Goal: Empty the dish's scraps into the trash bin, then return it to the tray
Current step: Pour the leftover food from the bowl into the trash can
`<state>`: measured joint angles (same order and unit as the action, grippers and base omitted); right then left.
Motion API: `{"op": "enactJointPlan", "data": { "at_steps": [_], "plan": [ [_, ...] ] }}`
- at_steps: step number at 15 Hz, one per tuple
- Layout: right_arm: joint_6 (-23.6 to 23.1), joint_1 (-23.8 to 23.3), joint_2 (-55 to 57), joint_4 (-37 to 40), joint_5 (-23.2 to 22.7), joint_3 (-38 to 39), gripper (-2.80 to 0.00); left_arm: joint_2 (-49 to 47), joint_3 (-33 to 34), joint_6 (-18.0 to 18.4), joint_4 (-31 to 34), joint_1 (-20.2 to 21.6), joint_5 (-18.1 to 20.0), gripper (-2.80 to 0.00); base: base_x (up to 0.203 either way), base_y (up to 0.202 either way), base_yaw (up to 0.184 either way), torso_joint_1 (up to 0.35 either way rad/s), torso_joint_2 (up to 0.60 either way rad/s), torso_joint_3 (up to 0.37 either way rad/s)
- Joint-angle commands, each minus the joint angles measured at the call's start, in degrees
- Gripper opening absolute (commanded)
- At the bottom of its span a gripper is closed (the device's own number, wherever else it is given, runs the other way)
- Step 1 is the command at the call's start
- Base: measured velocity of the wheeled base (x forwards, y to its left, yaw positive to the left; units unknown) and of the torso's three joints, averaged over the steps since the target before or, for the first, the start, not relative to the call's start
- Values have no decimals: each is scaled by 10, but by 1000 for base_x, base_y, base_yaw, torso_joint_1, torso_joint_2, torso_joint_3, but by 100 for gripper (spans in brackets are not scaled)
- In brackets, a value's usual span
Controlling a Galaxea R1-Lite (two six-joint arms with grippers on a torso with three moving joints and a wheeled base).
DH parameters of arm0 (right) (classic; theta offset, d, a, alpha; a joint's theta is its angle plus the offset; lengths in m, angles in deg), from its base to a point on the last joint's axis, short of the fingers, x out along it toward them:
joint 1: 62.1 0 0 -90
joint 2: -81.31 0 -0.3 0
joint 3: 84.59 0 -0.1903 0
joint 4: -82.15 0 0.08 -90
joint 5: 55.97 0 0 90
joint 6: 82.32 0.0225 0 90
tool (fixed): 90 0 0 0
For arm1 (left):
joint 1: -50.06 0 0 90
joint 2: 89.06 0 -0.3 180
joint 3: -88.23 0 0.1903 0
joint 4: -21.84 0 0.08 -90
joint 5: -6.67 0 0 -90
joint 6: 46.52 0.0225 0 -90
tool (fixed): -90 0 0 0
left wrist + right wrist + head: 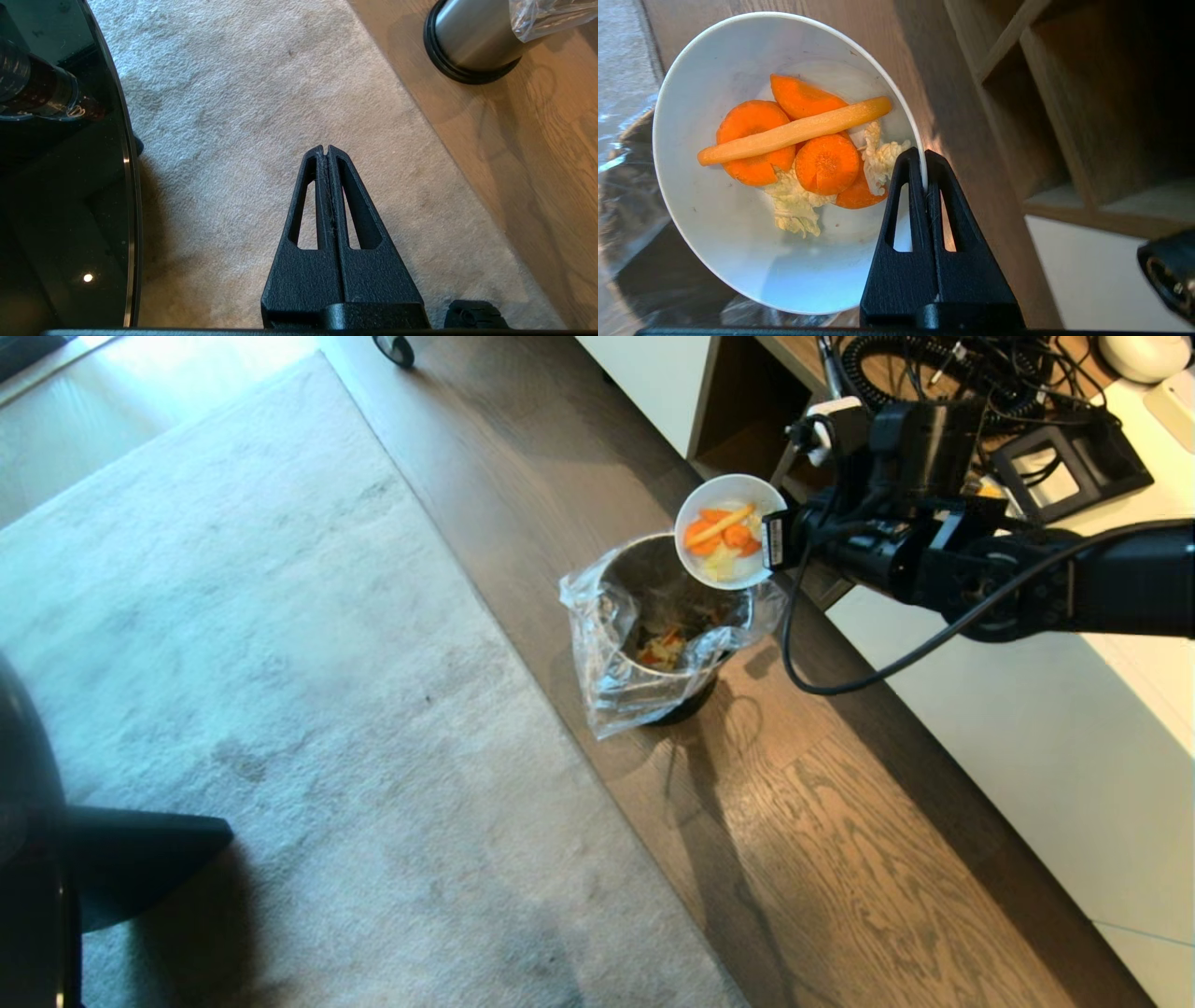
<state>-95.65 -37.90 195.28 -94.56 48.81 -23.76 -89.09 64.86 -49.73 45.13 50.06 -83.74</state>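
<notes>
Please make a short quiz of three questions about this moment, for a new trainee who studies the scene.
1. True or false: the scraps have all left the dish.
2. What does the right end effector pinch? A) the bag B) the dish's rim C) a carrot slice
3. What does the dish hang over?

Key:
1. False; they are in the dish.
2. B
3. The trash bin, near its rim.

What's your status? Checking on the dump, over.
Right gripper shut on dish, held over trash bin. Scraps still inside. Left gripper shut, idle.
</notes>
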Motion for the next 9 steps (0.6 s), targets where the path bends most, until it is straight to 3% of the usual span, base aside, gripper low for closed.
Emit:
{"op": "enactJointPlan", "data": {
  "at_steps": [1, 5, 9],
  "plan": [
    [-56, 1, 17, -34, 1, 0, -280, 0, 0, 0, 0, 0, 0, -280, 0, 0, 0, 0, 0, 0],
    [-174, 3, 48, -152, 0, 1, -280, 0, 0, 0, 0, 0, 0, -280, 0, 0, 0, 0, 0, 0],
    [-263, 21, 66, -236, -1, 3, -280, 0, 0, -1, 0, 0, 0, -280, 0, 0, 0, 0, 0, 0]
  ]
}}
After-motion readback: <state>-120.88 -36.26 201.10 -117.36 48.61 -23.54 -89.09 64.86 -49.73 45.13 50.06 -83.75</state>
